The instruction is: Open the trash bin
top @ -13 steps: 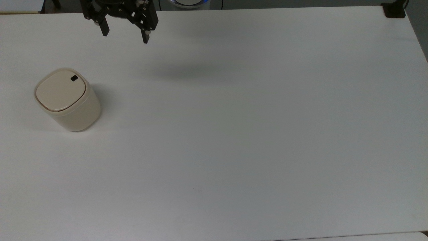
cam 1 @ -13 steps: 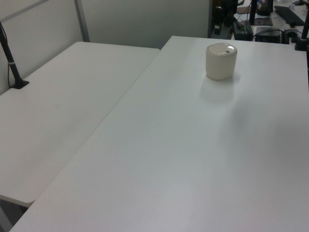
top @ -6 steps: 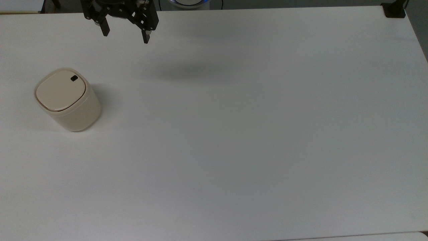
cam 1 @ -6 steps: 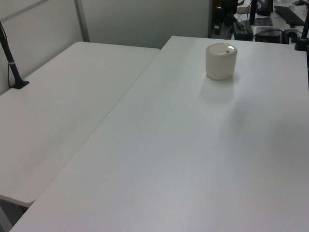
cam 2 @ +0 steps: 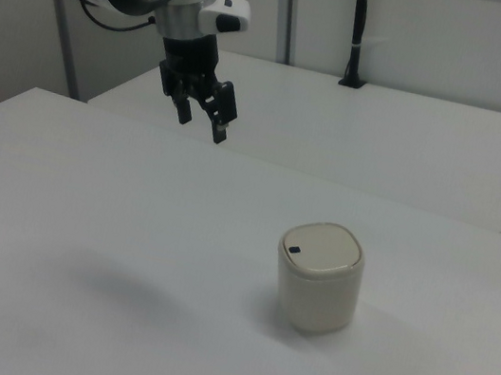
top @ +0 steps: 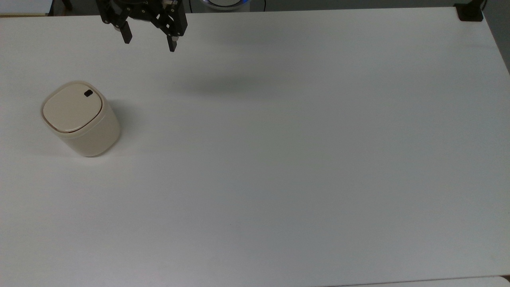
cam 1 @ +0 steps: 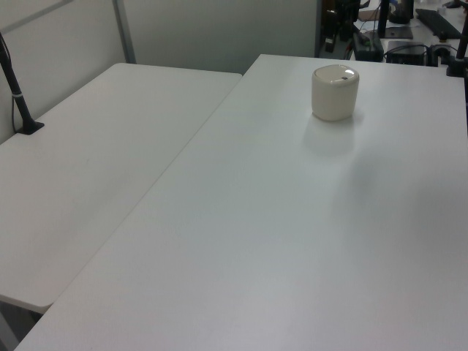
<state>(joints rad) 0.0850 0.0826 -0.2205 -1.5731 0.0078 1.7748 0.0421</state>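
Observation:
The trash bin (top: 79, 118) is a cream-beige rounded tub standing upright at the top view's left, its flat lid down and a small black latch button (top: 88, 93) near the rim. The same trash bin (cam 1: 335, 92) stands at the far end of the table in the left view, and the right view has the trash bin (cam 2: 317, 278) at centre right. My gripper (top: 150, 42) hangs high over the table's far edge, open and empty, up and to the right of the bin in the top view. In the right view the gripper (cam 2: 203, 123) is well above the table, left of the bin.
The white table (top: 299, 159) stretches wide to the top view's right. A second white table (cam 1: 95, 168) adjoins it on the left view's left. A black post (cam 2: 357, 32) rises at the far table's back edge, and a black clamp (top: 469, 12) sits at the top view's upper right corner.
The gripper has shifted very slightly; its fingers stand a touch closer together. The bin has not moved.

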